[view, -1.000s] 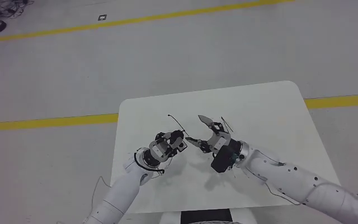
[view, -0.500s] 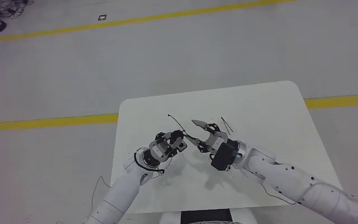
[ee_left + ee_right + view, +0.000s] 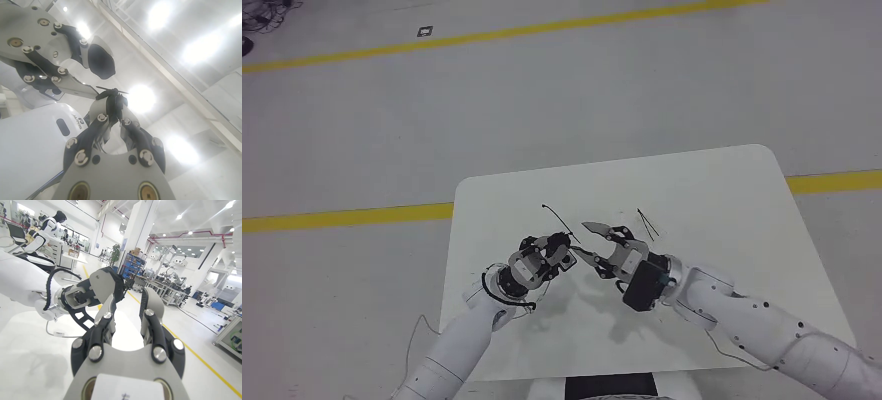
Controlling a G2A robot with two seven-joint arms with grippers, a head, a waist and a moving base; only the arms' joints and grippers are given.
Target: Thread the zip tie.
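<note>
Closing in, my right gripper (image 3: pixel 586 240), jaws spread, has moved up beside my left gripper (image 3: pixel 560 243), clenched on the zip tie (image 3: pixel 554 216) above the surface (image 3: pixel 722 190). The tie's free end now looks within reach.

Your right gripper (image 3: pixel 128 297) holds its fingers spread wide above the white table (image 3: pixel 28 351). Just beyond its tips you see the left gripper (image 3: pixel 121 289) pinching the thin black zip tie (image 3: pixel 131 281).
</note>
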